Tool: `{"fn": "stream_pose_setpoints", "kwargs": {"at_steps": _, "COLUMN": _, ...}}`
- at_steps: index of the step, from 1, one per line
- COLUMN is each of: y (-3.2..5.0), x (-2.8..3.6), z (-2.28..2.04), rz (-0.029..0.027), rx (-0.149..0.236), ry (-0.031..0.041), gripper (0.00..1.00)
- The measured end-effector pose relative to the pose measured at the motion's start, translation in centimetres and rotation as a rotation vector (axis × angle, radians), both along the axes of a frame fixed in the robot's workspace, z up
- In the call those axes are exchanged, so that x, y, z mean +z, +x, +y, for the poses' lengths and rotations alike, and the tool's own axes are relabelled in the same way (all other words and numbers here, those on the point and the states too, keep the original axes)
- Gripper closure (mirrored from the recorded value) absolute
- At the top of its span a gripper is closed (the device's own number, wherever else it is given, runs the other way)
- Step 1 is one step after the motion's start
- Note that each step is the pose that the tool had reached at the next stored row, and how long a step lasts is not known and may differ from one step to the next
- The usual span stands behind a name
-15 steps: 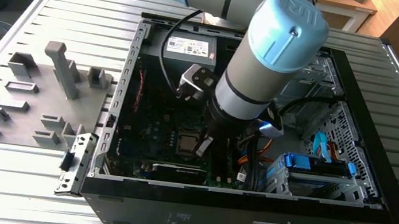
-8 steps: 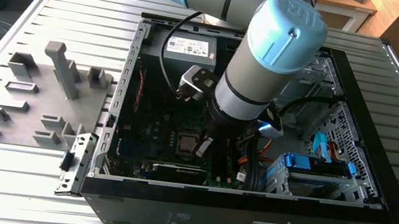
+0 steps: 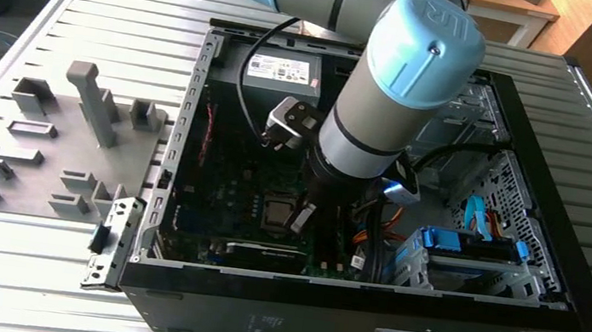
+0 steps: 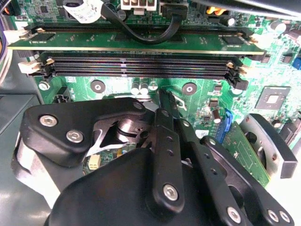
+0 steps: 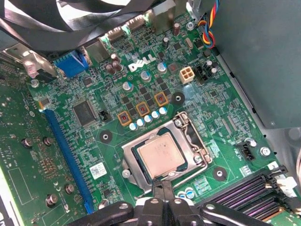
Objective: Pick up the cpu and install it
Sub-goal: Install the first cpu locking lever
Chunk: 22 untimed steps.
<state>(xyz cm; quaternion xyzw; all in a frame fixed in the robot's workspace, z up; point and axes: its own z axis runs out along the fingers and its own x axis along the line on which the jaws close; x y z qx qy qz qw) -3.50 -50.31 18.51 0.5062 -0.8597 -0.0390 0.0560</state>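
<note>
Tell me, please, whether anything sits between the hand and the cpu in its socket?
Nothing visible does. In the first wrist view the cpu lies bare in the socket frame, and the hand is right at its edge, with no cable or part between.

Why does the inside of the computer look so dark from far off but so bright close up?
In the exterior view, the arm and the walls of the computer case shade the board, so it looks dim. In the first wrist view, light falls evenly on the green board and the cpu shows a soft pale sheen. In the second wrist view, the near black gripper looms large and dark.
</note>
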Motion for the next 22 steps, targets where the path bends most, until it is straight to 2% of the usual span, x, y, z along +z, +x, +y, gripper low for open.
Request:
{"fn": "stream_pose_setpoints", "kwargs": {"at_steps": 3, "y": 0.04, "x": 0.0, "z": 0.0, "rz": 0.0003, "rx": 0.0, "ry": 0.0, "gripper": 0.89}}
{"fn": "stream_pose_setpoints", "kwargs": {"at_steps": 7, "y": 0.54, "x": -0.08, "z": 0.01, "rz": -0.0008, "rx": 0.0, "ry": 0.0016, "gripper": 0.89}}
{"fn": "stream_pose_setpoints", "kwargs": {"at_steps": 13, "y": 0.57, "x": -0.09, "z": 0.01, "rz": -0.0006, "rx": 0.0, "ry": 0.0035, "gripper": 0.89}}
{"fn": "stream_pose_setpoints", "kwargs": {"at_steps": 22, "y": 0.23, "x": -0.07, "z": 0.0, "rz": -0.0005, "rx": -0.006, "ry": 0.0149, "gripper": 0.89}}
